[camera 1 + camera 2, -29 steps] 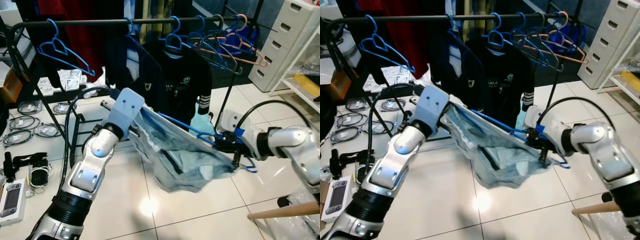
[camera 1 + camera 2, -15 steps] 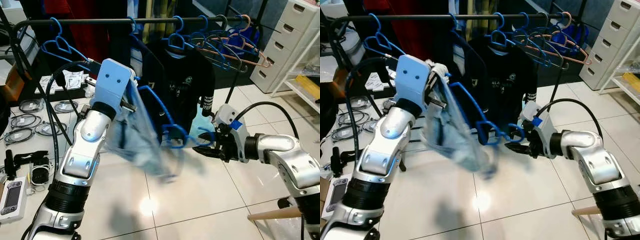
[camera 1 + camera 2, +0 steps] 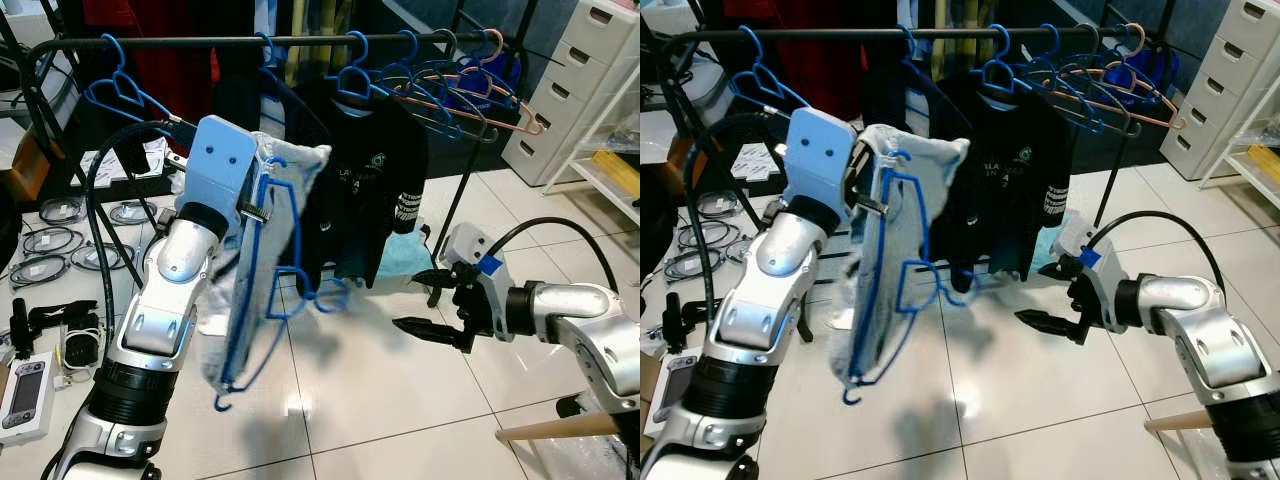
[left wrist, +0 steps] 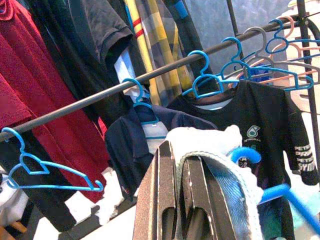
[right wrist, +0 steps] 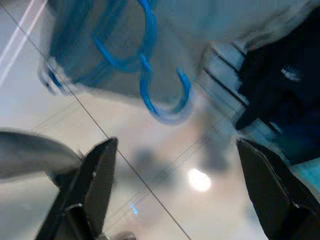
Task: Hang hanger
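A blue hanger (image 3: 272,262) threaded through a pale blue garment (image 3: 232,310) dangles on end from my left gripper (image 4: 177,152), which is shut on the garment's waistband. It hangs in front of the black clothes rail (image 3: 200,43), below it. The hanger's hook (image 3: 335,297) points sideways toward the right. My right gripper (image 3: 410,300) is open and holds nothing, low over the floor, a short way right of the hook. In the right wrist view the hook (image 5: 165,100) sits beyond the spread fingers (image 5: 95,170).
The rail carries an empty blue hanger (image 3: 120,95) at the left, dark shirts (image 3: 365,180) in the middle and several hangers (image 3: 450,85) at the right. Cables and devices (image 3: 40,270) lie on the floor at left. A white drawer unit (image 3: 570,90) stands at right.
My right gripper has let go of the hanger, opened and drawn back to the right. The left gripper rose, and the hanger with the garment swung down beneath it.
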Motion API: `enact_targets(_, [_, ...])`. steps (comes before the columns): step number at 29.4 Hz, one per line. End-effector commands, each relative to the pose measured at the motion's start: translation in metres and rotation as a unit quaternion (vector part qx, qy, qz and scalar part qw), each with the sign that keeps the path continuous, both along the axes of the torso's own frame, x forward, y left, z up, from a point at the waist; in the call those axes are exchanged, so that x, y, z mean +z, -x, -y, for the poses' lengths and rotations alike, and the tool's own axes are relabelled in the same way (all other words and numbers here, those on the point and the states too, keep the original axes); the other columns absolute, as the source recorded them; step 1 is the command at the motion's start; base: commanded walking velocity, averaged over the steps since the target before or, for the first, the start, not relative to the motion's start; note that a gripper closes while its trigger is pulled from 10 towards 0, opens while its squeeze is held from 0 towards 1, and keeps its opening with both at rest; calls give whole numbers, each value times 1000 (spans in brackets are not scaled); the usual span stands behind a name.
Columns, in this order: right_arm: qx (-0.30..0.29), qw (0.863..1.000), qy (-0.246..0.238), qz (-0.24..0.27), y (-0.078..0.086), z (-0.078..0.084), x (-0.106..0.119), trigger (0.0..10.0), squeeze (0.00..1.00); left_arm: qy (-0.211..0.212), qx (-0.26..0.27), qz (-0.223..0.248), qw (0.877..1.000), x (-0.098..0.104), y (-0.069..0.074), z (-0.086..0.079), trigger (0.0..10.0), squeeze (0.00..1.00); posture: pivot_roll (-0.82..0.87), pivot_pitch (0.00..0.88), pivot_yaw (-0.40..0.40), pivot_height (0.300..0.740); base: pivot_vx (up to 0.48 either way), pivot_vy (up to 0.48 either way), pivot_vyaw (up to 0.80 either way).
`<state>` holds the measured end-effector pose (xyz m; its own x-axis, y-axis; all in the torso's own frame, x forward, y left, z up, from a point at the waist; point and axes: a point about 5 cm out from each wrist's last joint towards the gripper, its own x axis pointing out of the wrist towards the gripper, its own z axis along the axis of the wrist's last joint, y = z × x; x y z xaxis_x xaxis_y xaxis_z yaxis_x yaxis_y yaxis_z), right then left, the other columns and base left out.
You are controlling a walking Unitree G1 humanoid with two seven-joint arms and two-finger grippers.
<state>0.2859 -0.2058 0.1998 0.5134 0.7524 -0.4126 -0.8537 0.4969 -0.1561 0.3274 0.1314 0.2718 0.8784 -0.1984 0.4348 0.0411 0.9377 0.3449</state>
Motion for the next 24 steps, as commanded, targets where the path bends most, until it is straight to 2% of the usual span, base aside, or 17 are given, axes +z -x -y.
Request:
enact_targets(1, [23,999,-41,8,6,-3,10,10000,1000,-1,-11,34,999,13,4,4,10000,0,-82,147,20,740,0,0,0])
enact_targets(2, [30,995,-95,21,8,-1,25,10000,1000,0,-19,35,999,14,5,4,10000,0,-82,147,19,740,0,0,0])
enact_targets(3, [30,995,-95,21,8,-1,25,10000,1000,0,-19,35,999,14,5,4,10000,0,-82,147,19,740,0,0,0])
enact_targets(6, [40,979,-193,51,11,7,50,10000,1000,17,-65,36,997,17,9,10,10000,0,-86,147,19,740,0,0,0])
enact_targets(7, [34,973,-223,57,9,11,56,10000,0,14,-95,40,995,19,12,16,10000,0,-86,146,19,740,0,0,0])
enact_targets(8, [30,966,-252,59,7,13,60,10000,0,10,-124,44,991,21,15,21,10000,0,-86,146,19,740,0,0,0])
enact_targets(9, [30,966,-252,59,7,13,60,10000,0,10,-124,44,991,21,15,21,10000,0,-86,146,19,740,0,0,0])
enact_targets(11, [23,953,-297,61,3,15,64,10000,0,-6,-174,55,983,25,21,33,10000,0,-85,141,20,740,0,0,0])
enact_targets(14, [19,944,-325,55,-1,13,63,10000,0,-16,-213,64,975,30,26,43,10000,0,-83,139,22,740,0,0,0])
enact_targets(19, [19,939,-339,49,-2,11,63,10000,0,-21,-230,68,971,32,28,46,10000,0,-81,136,24,740,0,0,0])
enact_targets(21, [24,939,-343,30,-6,6,58,10000,0,-33,-246,84,965,38,30,51,10000,0,-76,131,20,740,0,0,0])
enact_targets(24, [32,932,-361,21,-7,9,60,10000,0,-39,-253,93,962,41,31,52,10000,0,-78,135,20,740,0,0,0])
